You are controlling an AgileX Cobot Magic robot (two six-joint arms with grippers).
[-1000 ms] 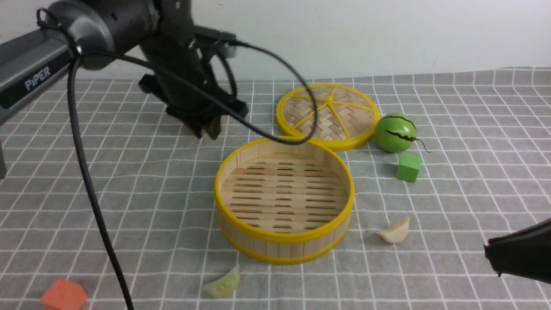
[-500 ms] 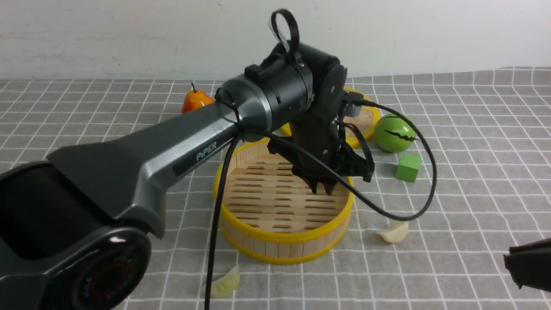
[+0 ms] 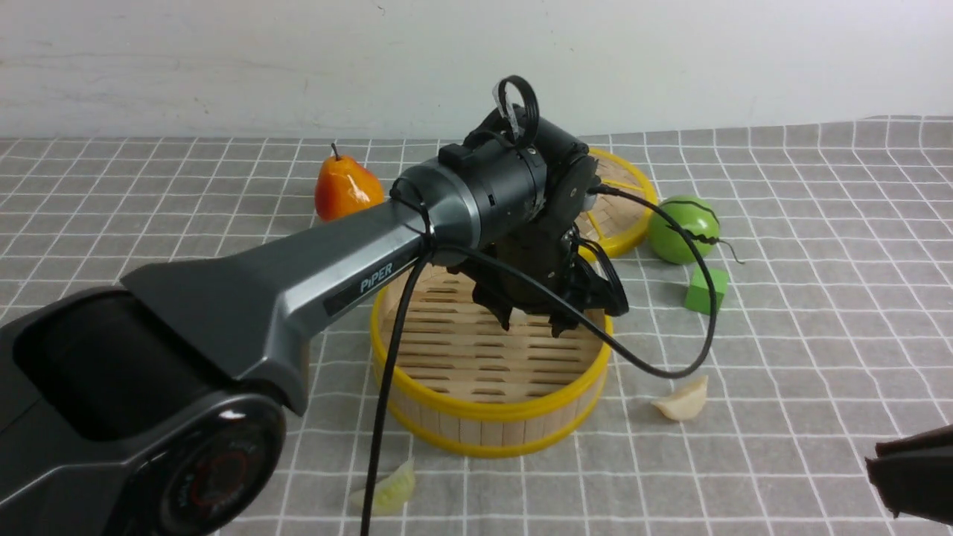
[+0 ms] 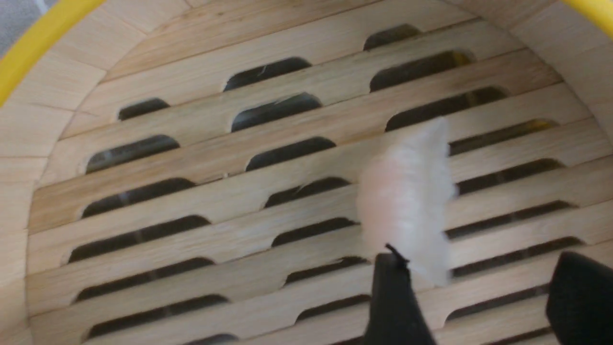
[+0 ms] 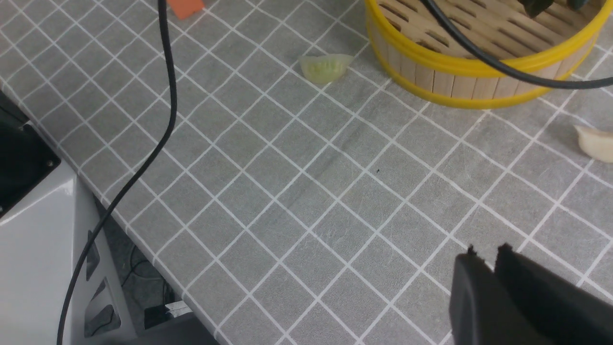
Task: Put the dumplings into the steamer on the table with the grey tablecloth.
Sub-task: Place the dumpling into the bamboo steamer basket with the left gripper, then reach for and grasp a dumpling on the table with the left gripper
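Observation:
The steamer [image 3: 491, 411] stands mid-table on the grey tablecloth [image 3: 819, 320]. My left gripper [image 3: 534, 324] hangs inside it, open. In the left wrist view a blurred cream-white dumpling [image 4: 407, 206] lies free beyond the left gripper [image 4: 479, 273], over the slat floor [image 4: 215, 215], held by neither finger. A second cream dumpling [image 3: 681, 402] lies on the cloth right of the steamer. The pale green dumpling [image 3: 387, 491] lies at its front left. My right gripper [image 5: 484, 251] hovers shut and empty over bare cloth at the front right, with the steamer [image 5: 459, 72] beyond it.
The woven lid [image 3: 625, 212] lies behind the steamer. Right of it are a green round fruit [image 3: 681, 229] and a green block [image 3: 706, 290]. A pear [image 3: 344, 190] stands at the back left. An orange block [image 5: 187, 5] lies near the table's front edge. The left arm's cable [image 3: 670, 357] loops over the steamer's right rim.
My left arm swung from the back left to over the steamer and dipped into it. Its jaws opened and let go of the cream dumpling. The right gripper barely shifted.

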